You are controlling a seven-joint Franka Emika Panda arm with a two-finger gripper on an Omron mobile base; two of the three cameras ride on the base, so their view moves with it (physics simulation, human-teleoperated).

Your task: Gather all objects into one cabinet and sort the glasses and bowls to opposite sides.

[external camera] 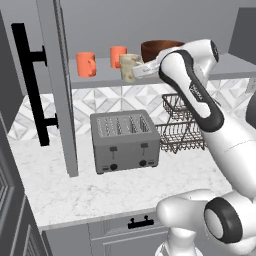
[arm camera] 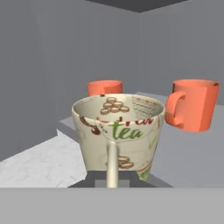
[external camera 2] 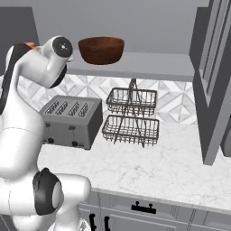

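- The pincer [external camera: 136, 71] is reaching out level at the front edge of the cabinet shelf [external camera: 100, 79], and its jaws are clamping the cream patterned mug [external camera: 129, 67].
- In the hand view the mug [arm camera: 117, 131] is sitting right at the finger tips, upright, its handle pointing back toward the camera and the word "tea" showing on the outside wall.
- Whether the mug is resting on the shelf or hanging just above it cannot be told.
- Two orange mugs are standing on the shelf: one [external camera: 118, 55] just behind the cream mug, the other [external camera: 86, 64] further left, near the open cabinet door [external camera: 61, 85].
- One brown wooden bowl [external camera 2: 101, 49] is sitting on the same shelf to the right of the mugs, close behind the arm's wrist.
- Counting the cups: three in all, two orange and one cream; one bowl.
- Below the shelf, one grey toaster [external camera: 125, 141] is standing on the marble counter [external camera: 90, 192], with one two-tier wire rack [external camera 2: 131, 116] beside it on its right.
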